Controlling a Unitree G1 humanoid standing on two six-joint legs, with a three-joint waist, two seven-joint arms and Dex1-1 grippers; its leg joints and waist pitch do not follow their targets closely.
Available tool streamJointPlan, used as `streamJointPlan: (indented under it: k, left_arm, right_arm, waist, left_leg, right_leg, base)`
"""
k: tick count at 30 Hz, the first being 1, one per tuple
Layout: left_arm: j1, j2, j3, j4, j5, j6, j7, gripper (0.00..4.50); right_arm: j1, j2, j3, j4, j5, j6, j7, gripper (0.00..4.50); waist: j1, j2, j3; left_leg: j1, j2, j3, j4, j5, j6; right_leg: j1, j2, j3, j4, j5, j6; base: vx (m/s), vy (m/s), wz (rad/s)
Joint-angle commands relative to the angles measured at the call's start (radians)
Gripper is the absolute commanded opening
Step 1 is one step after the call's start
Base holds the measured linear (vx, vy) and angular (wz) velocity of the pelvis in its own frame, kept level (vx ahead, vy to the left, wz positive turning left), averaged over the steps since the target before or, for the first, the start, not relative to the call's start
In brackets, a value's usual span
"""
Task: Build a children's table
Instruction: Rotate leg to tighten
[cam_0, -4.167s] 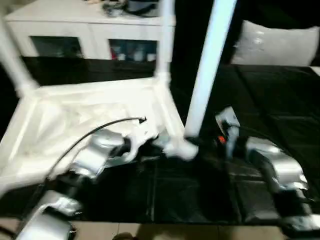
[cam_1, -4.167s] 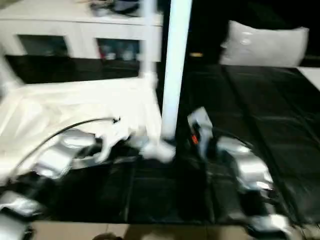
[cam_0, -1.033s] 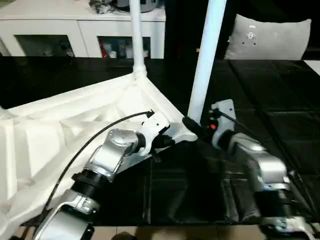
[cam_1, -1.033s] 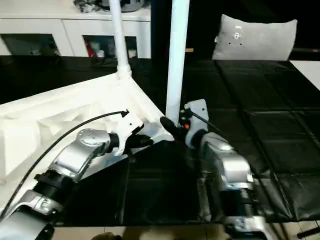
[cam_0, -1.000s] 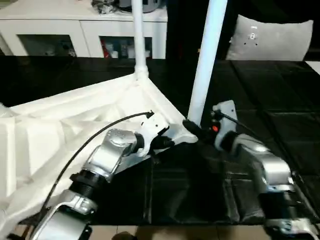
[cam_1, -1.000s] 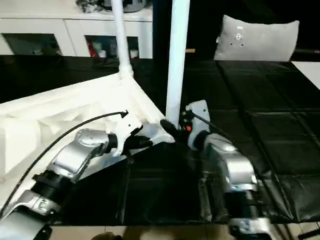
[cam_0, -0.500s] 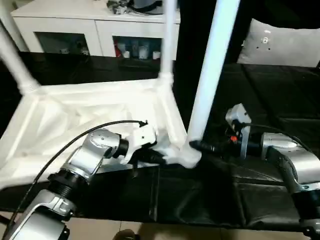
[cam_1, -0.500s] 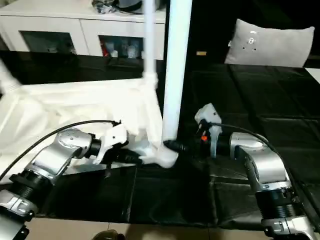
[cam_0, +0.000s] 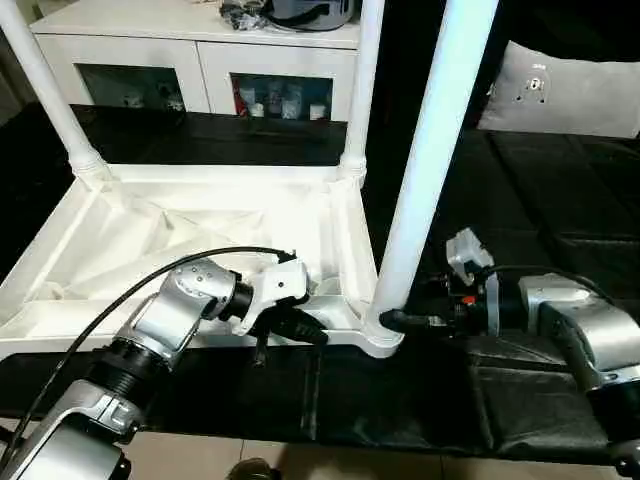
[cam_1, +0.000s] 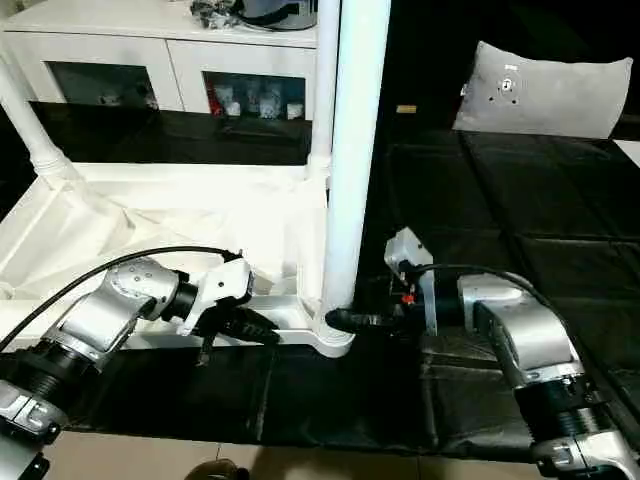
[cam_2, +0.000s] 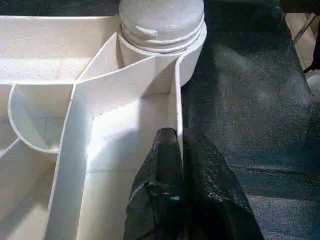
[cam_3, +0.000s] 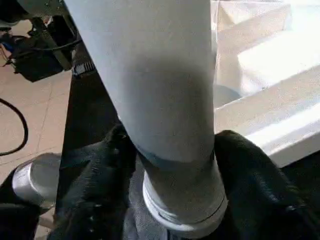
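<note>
Corner sockets: three legs (cam_0: 430, 170) standing upright in the upturned table top (cam_0: 190, 235); left pincer (cam_2: 170, 150): pinched on its rim; right pincer (cam_3: 172, 175): straddling the nearest leg's base

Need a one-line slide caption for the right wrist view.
Right gripper straddles the base of a white table leg standing in the upturned tabletop's corner socket.

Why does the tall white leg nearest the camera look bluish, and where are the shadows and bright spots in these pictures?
Left eye view: the near leg has a pale blue cast beside the whiter table top, and the dark mat shows soft sheen. Left wrist view: bright glare on the ribs near the left gripper. Right wrist view: a grey shadow band crosses the leg, which is soft-edged up close.
</note>
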Motion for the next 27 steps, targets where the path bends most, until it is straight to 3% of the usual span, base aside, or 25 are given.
streamJointPlan:
  k: [1, 5, 11, 13, 16, 18, 19, 20, 22, 24, 27]
  left_arm:
    - [-0.012, -0.013, -0.013, -0.038, -0.012, -0.032, -0.02, 0.0]
    - [-0.009, -0.013, -0.012, -0.041, -0.011, -0.032, -0.021, 0.0]
    - [-0.001, -0.034, 0.006, -0.054, -0.031, -0.006, 0.005, 0.0]
    - [0.002, -0.063, 0.026, -0.07, -0.042, 0.048, 0.058, 0.0]
    - [-0.006, -0.109, 0.045, -0.066, -0.022, 0.115, 0.168, 0.0]
    - [-0.02, -0.158, 0.073, -0.053, -0.014, 0.171, 0.27, 0.0]
    - [-0.02, -0.158, 0.073, -0.053, -0.014, 0.171, 0.27, 0.0]
    - [-0.031, -0.187, 0.092, -0.043, -0.011, 0.202, 0.327, 0.0]
    - [-0.056, -0.245, 0.127, -0.01, 0.001, 0.238, 0.443, 0.0]
    - [-0.078, -0.306, 0.153, 0.024, 0.014, 0.261, 0.556, 0.0]
    - [-0.08, -0.337, 0.154, 0.029, 0.022, 0.248, 0.597, 0.0]
  right_arm:
    - [0.002, 0.001, 0.008, 0.011, -0.008, -0.019, 0.014, 2.43]
    - [0.006, 0.009, 0.018, 0.029, -0.01, -0.035, 0.019, 2.05]
    - [0.021, 0.047, 0.019, 0.072, 0.006, -0.066, 0.026, 1.95]
    - [0.019, 0.1, 0.013, 0.131, -0.009, -0.094, -0.04, 1.94]
    - [0.0, 0.19, -0.009, 0.23, -0.062, -0.155, -0.223, 1.94]
    - [-0.026, 0.255, -0.035, 0.274, -0.102, -0.148, -0.402, 1.91]
    - [-0.026, 0.255, -0.035, 0.274, -0.102, -0.148, -0.402, 1.91]
    - [-0.038, 0.286, -0.052, 0.291, -0.113, -0.137, -0.485, 1.91]
    - [-0.064, 0.338, -0.088, 0.329, -0.134, -0.122, -0.644, 1.91]
    - [-0.097, 0.367, -0.141, 0.323, -0.138, -0.093, -0.758, 1.91]
    - [-0.094, 0.379, -0.144, 0.269, -0.15, -0.101, -0.77, 1.91]
  waist:
    - [-0.003, -0.009, -0.076]
    - [-0.003, -0.008, -0.075]
    - [-0.006, -0.01, -0.074]
    - [-0.008, -0.005, -0.074]
    - [-0.018, -0.007, -0.067]
    - [-0.04, -0.005, -0.056]
    - [-0.046, -0.007, -0.055]
    - [-0.054, -0.007, -0.06]
    - [-0.07, -0.006, -0.059]
    - [-0.081, -0.008, -0.063]
    - [-0.077, -0.012, -0.066]
  left_leg:
    - [0.02, 0.056, -0.018, -0.066, -0.187, 0.038]
    - [0.019, 0.056, -0.019, -0.067, -0.189, 0.038]
    - [0.019, 0.055, -0.019, -0.068, -0.205, 0.034]
    - [0.02, 0.056, -0.02, -0.068, -0.211, 0.032]
    - [0.023, 0.054, -0.022, -0.074, -0.258, 0.012]
    - [0.035, 0.05, -0.029, -0.082, -0.343, -0.025]
    - [0.038, 0.047, -0.031, -0.081, -0.358, -0.03]
    - [0.036, 0.046, -0.036, -0.082, -0.361, -0.03]
    - [0.029, 0.047, -0.036, -0.086, -0.35, -0.029]
    - [0.035, 0.041, -0.034, -0.08, -0.344, -0.028]
    - [0.027, 0.039, -0.028, -0.078, -0.288, 0.007]
  right_leg:
    - [0.052, -0.081, 0.047, -0.072, -0.243, -0.198]
    - [0.053, -0.08, 0.047, -0.072, -0.243, -0.197]
    - [0.054, -0.082, 0.047, -0.076, -0.275, -0.19]
    - [0.051, -0.082, 0.046, -0.076, -0.278, -0.194]
    - [0.05, -0.084, 0.045, -0.085, -0.359, -0.183]
    - [0.046, -0.084, 0.037, -0.101, -0.506, -0.148]
    - [0.046, -0.085, 0.035, -0.107, -0.538, -0.136]
    - [0.054, -0.089, 0.033, -0.111, -0.566, -0.113]
    - [0.053, -0.084, 0.034, -0.111, -0.528, -0.112]
    - [0.05, -0.081, 0.034, -0.112, -0.506, -0.121]
    - [0.053, -0.081, 0.041, -0.111, -0.446, -0.119]
  base:
    - [0.0, 0.0, 0.0]
    - [0.0, 0.0, 0.0]
    - [0.0, 0.0, 0.0]
    - [0.0, 0.0, 0.0]
    - [0.0, 0.0, 0.0]
    - [0.0, 0.0, 0.0]
    - [0.0, 0.0, 0.0]
    - [0.0, 0.0, 0.0]
    - [0.0, 0.0, 0.0]
    - [0.0, 0.0, 0.0]
    - [0.0, 0.0, 0.0]
